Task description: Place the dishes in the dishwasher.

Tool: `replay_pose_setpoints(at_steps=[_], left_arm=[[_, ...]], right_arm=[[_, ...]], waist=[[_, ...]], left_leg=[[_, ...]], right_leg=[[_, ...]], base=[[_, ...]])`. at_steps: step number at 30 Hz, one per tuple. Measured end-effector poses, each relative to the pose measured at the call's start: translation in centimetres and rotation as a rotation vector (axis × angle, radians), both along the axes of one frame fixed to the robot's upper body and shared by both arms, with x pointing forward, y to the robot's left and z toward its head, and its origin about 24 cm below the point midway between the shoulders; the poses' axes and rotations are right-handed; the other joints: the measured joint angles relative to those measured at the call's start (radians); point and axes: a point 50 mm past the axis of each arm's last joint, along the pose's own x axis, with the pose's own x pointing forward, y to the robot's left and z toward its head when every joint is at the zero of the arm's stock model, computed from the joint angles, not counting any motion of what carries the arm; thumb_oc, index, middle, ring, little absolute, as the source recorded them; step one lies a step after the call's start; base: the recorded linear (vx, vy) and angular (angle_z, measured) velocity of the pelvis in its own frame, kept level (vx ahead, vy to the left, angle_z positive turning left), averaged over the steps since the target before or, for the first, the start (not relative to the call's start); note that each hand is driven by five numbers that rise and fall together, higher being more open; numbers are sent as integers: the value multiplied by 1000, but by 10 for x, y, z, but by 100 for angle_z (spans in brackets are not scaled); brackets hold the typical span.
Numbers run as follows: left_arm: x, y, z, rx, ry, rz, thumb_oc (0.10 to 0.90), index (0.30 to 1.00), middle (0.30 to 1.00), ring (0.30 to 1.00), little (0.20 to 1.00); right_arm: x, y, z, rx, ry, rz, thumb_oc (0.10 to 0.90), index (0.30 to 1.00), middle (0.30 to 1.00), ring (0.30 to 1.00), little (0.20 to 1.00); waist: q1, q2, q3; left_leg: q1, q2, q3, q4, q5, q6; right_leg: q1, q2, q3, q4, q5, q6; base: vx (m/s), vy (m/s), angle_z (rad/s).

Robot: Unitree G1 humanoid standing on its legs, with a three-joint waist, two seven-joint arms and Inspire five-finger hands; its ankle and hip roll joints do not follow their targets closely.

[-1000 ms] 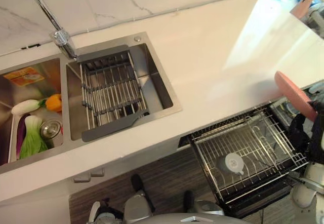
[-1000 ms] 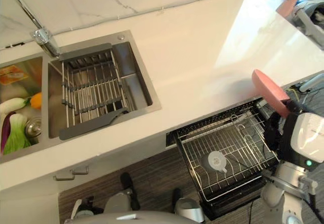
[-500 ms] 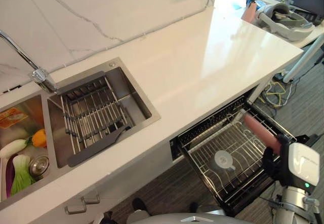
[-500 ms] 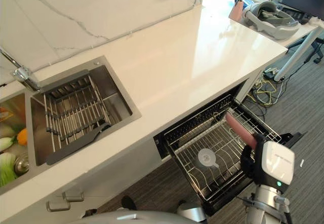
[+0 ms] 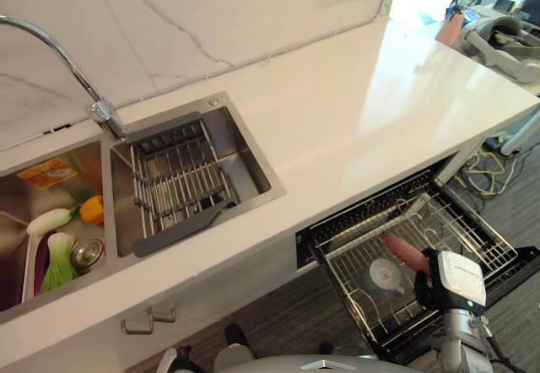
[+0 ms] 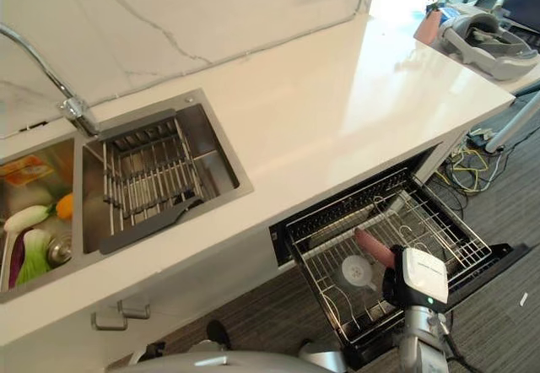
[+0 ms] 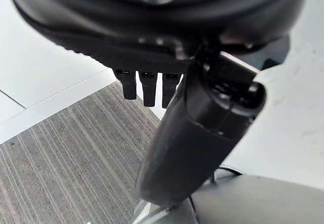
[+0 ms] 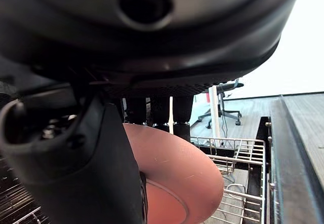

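My right hand (image 5: 424, 283) is shut on a pink plate (image 5: 402, 252), thumb on one face and fingers (image 8: 152, 110) behind the other. The pink plate (image 8: 178, 179) stands on edge, low over the middle of the pulled-out wire rack (image 5: 339, 265) of the dishwasher under the counter. A round white piece (image 5: 386, 274) sits in the rack just beside the plate. My left hand (image 7: 195, 143) hangs over grey carpet beside white cabinet fronts, fingers relaxed and holding nothing.
The white counter (image 5: 337, 128) runs above the dishwasher. A double sink holds a wire drainer (image 5: 181, 179) in one basin and vegetables (image 5: 59, 242) in the other, under a faucet (image 5: 94, 103). The upright dishwasher front runs along the rack's outer edge.
The camera has shifted. My right hand has carried the pink plate down from above the counter's edge into the dishwasher rack and further toward its middle.
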Motion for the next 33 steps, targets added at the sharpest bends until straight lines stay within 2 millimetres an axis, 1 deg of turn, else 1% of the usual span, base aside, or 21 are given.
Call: replay_pose_setpoints(at_steps=[1, 2, 3, 6, 11, 13, 16, 17, 18, 21, 22, 24, 26, 27, 28, 29, 30, 31, 33], left_arm=[[0, 0, 0, -5, 1, -1, 800, 900, 900, 900, 900], [0, -1, 0, -9, 4, -1, 800, 900, 900, 900, 900], [0, -1, 0, -13, 5, -2, 800, 900, 900, 900, 900], [-1, -2, -1, -23, 10, -4, 800, 900, 900, 900, 900], [-1, -2, -1, -28, 13, -22, 800, 900, 900, 900, 900], [0, -3, -1, -30, 12, -23, 800, 900, 900, 900, 900], [1, -5, -1, -37, 10, -23, 800, 900, 900, 900, 900], [1, -6, -2, -40, 11, -22, 800, 900, 900, 900, 900], [-1, -7, -2, -41, 18, -21, 800, 900, 900, 900, 900], [-2, -6, -2, -39, 23, -23, 800, 900, 900, 900, 900], [-2, -6, -2, -38, 23, -22, 800, 900, 900, 900, 900], [-3, -5, -2, -34, 26, -22, 800, 900, 900, 900, 900], [-3, -4, -2, -27, 26, -21, 800, 900, 900, 900, 900], [-3, -4, -2, -26, 28, -20, 800, 900, 900, 900, 900], [-3, -4, -2, -26, 28, -20, 800, 900, 900, 900, 900], [-2, -4, -2, -25, 32, -21, 800, 900, 900, 900, 900], [-2, -4, -2, -25, 33, -21, 800, 900, 900, 900, 900], [-3, -4, -2, -25, 35, -22, 800, 900, 900, 900, 900], [-4, -4, -2, -25, 38, -22, 800, 900, 900, 900, 900]], right_arm=[[0, -1, -1, -3, 4, -5, 400, 300, 300, 300, 300], [1, -1, -1, -4, 4, -6, 500, 451, 451, 451, 451], [4, -1, 0, -4, -3, -4, 800, 900, 900, 900, 900], [4, -1, 0, -6, 0, -7, 800, 900, 900, 900, 900], [3, -3, 0, -6, 1, -14, 800, 900, 900, 900, 900], [-1, -6, 1, -8, -3, -29, 800, 900, 900, 900, 900], [-4, -12, 18, -11, -78, -61, 800, 900, 900, 900, 900], [-4, -14, 27, -15, -119, -70, 800, 900, 900, 900, 900], [-2, -18, 42, -33, -205, -82, 800, 900, 900, 900, 900], [0, -23, 62, -54, -302, -101, 800, 900, 900, 900, 900], [-1, -26, 69, -70, -336, -110, 800, 900, 900, 900, 900], [-5, -32, 74, -92, -388, -150, 800, 900, 900, 900, 900], [-17, -41, 68, -74, -389, -225, 800, 900, 900, 900, 900], [-25, -48, 60, -66, -362, -277, 800, 900, 900, 900, 900], [-25, -48, 60, -66, -362, -277, 800, 900, 900, 900, 900], [-35, -56, 51, -69, -314, -337, 800, 900, 900, 900, 900], [-55, -66, 35, -61, -230, -446, 800, 900, 900, 900, 900], [-66, -69, 25, -51, -196, -499, 800, 900, 900, 900, 900], [-80, -71, 14, -27, -148, -573, 800, 900, 900, 900, 900]], waist=[[3, 1, 0], [8, 2, 1], [15, 3, 8], [22, 4, 15], [22, 5, 16], [21, 8, 17], [6, 16, 28], [3, 19, 30], [-5, 18, 33], [-20, 14, 35], [-21, 15, 35], [-22, 9, 37], [-23, 6, 37], [-27, 5, 38], [-27, 5, 38], [-29, 5, 37], [-37, 5, 38], [-45, 5, 37], [-52, 5, 37]], left_leg=[[0, 0, -2, 0, 0, -1], [0, 0, -5, 0, 0, -1], [1, 0, -14, 0, 1, -2], [1, 1, -19, 2, 2, -4], [1, 2, -26, 2, 5, -5], [0, 1, -31, 2, 5, -6], [-5, 0, -47, 2, 7, -8], [-6, 0, -48, 2, 8, -8], [-3, 1, -48, 3, 8, -8], [3, 4, -48, 3, 7, -9], [4, 6, -46, 3, 8, -10], [7, 15, -40, 7, 8, -11], [7, 22, -40, 8, 9, -15], [7, 23, -40, 8, 10, -16], [7, 23, -40, 8, 10, -16], [8, 24, -39, 8, 10, -16], [10, 25, -37, 7, 10, -17], [12, 25, -36, 6, 10, -17], [15, 27, -32, 6, 9, -18]], right_leg=[[1, 0, -2, 0, 0, 0], [3, 1, -5, 0, 0, 0], [10, 3, -12, 0, 0, 0], [13, 5, -15, 0, -1, -1], [17, 7, -21, 0, 0, -1], [18, 8, -24, 0, 0, -1], [23, 8, -39, 0, 0, -1], [23, 8, -40, 0, 0, -1], [25, 9, -39, 0, 0, -1], [30, 11, -38, 0, -1, -2], [30, 12, -36, -1, -2, -2], [30, 19, -24, 0, -1, -3], [30, 24, -21, 0, -2, -3], [30, 26, -21, 0, -2, -3], [30, 26, -21, 0, -2, -3], [30, 27, -20, 1, -1, -3], [30, 28, -18, 1, -2, -3], [32, 28, -17, 1, -2, -3], [32, 29, -13, 1, -2, -3]], base=[[-10, -14, 6], [-16, -24, 12], [-13, -20, 14], [-9, -13, 6], [-10, -7, 2], [-22, -17, 6], [-6, -5, 14], [3, -7, 5], [0, 0, 0], [0, 0, 0], [-17, -4, -5], [-14, -15, -10], [-5, -9, -4], [0, 0, 0], [0, 0, 0], [0, 0, 0], [5, -18, -4], [-18, -8, -4], [-10, 0, -6]])
